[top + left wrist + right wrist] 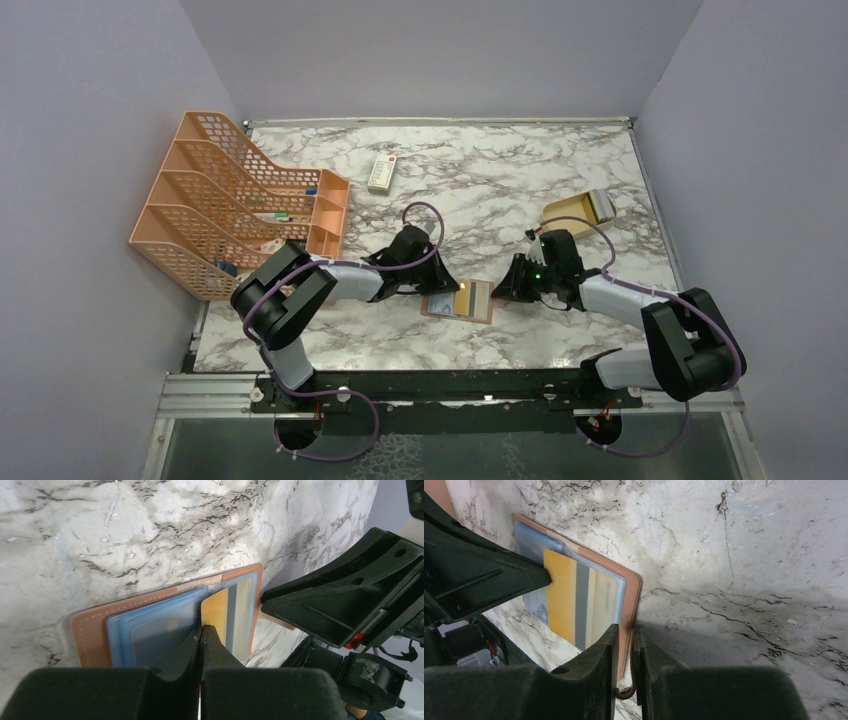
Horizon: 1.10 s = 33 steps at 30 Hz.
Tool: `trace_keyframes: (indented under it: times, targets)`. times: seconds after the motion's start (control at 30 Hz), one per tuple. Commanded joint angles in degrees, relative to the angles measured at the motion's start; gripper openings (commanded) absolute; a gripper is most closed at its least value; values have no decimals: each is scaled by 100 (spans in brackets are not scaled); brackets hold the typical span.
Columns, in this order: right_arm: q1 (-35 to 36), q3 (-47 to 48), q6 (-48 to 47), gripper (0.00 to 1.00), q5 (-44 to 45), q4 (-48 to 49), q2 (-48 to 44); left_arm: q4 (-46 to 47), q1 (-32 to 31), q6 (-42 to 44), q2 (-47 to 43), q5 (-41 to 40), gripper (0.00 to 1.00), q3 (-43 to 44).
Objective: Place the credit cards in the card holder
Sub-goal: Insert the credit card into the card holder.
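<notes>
The card holder [459,301] lay open on the table [520,190] between both arms. The right gripper [625,635] was partly open around its right edge. The left gripper [201,632] was nearer the cards, fingers together, with its tip against the gold card [216,612] directly ahead.

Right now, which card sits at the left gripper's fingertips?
The gold-yellow card with the grey stripe, against the shut left gripper; the pale blue card lies beside it in the card holder.

Both arms reach inward, facing each other; left hand [201,628] closed tight, right hand [625,628] pinched narrow.
</notes>
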Motion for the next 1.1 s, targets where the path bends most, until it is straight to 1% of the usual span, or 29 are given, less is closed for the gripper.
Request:
trace_keyframes:
  times: [0.0,0.13,0.2,0.3,0.37,0.43,0.6,0.73,1.07]
  targets:
    - [53,-65,57,16,-41,198,-123,40,-125,94,223,185,0,192]
    - [53,-94,59,16,1,198,-147,40,-154,72,176,189,1,207]
    - [50,-100,60,16,40,186,-178,-35,-145,95,29,109,11,196]
    - [51,-87,51,16,67,148,-214,-356,-144,208,-252,-77,31,267]
    - [49,-75,51,16,59,138,-235,-592,-145,302,-326,-168,39,359]
    - [51,-74,55,16,50,122,-258,-653,-145,311,-356,-167,44,382]
    - [53,-122,53,15,52,126,-323,-397,-154,118,-360,68,48,227]
    - [53,-138,50,14,45,143,-298,-383,-162,119,-295,84,50,201]
    - [53,-78,16,14,28,111,-284,-191,-277,-36,-59,255,51,254]
